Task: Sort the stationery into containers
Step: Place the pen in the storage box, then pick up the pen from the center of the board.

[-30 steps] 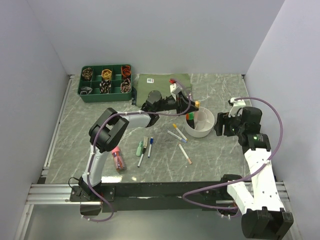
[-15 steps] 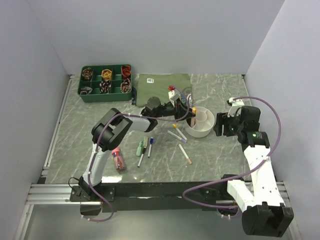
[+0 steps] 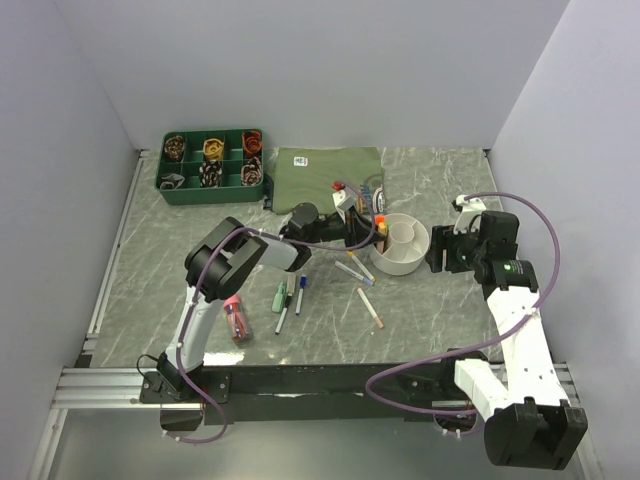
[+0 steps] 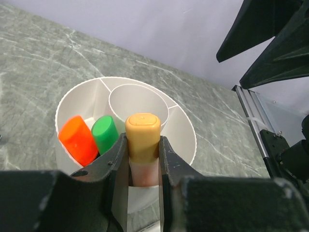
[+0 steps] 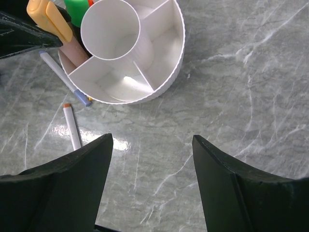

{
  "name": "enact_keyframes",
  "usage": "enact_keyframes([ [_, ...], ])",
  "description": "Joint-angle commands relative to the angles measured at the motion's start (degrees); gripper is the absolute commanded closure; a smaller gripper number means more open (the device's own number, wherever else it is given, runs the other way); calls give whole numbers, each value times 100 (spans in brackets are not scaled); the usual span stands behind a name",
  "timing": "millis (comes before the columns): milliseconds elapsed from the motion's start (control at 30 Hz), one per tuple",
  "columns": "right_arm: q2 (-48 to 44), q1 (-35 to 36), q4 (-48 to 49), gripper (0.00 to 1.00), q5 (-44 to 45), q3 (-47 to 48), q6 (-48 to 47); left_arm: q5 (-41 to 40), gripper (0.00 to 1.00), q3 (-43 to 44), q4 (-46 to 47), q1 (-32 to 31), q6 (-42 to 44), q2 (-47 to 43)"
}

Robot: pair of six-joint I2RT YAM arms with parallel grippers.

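My left gripper [image 4: 143, 145] is shut on a highlighter [image 4: 143, 140] with a yellow-orange cap and pale pink body. It holds it tilted at the left rim of the white round organiser [image 3: 400, 268], lower end inside a ring compartment [image 5: 77, 60]. An orange marker [image 4: 78, 139] and a green marker [image 4: 105, 134] stand in the neighbouring compartment. My right gripper [image 5: 152, 145] is open and empty, just right of the organiser [image 5: 166, 72]. Several pens lie on the table in front: a white one [image 3: 371, 308], a blue-tipped one [image 3: 354, 272], a green marker [image 3: 280, 296] and a pink-capped tube [image 3: 236, 317].
A folded olive-green cloth [image 3: 320, 172] lies behind the left gripper [image 3: 372, 228]. A green divided tray [image 3: 212, 165] with small items stands at the back left. Grey walls close in both sides. The right gripper [image 3: 437, 250] hovers close to the organiser's right wall.
My left gripper has come down and forward with the highlighter, bringing it into the organiser's left side. The right arm has barely moved.
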Motion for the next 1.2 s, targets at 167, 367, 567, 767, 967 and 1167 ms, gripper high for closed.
enact_keyframes([
  [167,28,-48,216,25,-99,241,30,32,59,-97,-133,1,369,-474],
  [367,2,-48,286,25,-143,321,91,-12,39,159,-1109,19,668,-1089],
  [567,-16,-48,313,25,-178,452,100,-3,34,44,-2250,177,860,-1967],
  [767,11,-39,462,25,-336,549,48,-1300,30,352,-6167,195,2590,-3268],
  [967,-24,31,418,24,-486,593,-356,-2393,23,229,-8858,282,4147,-4025],
  [1167,2,181,506,24,-406,567,-156,-3685,27,509,-10196,362,3193,-3500],
])
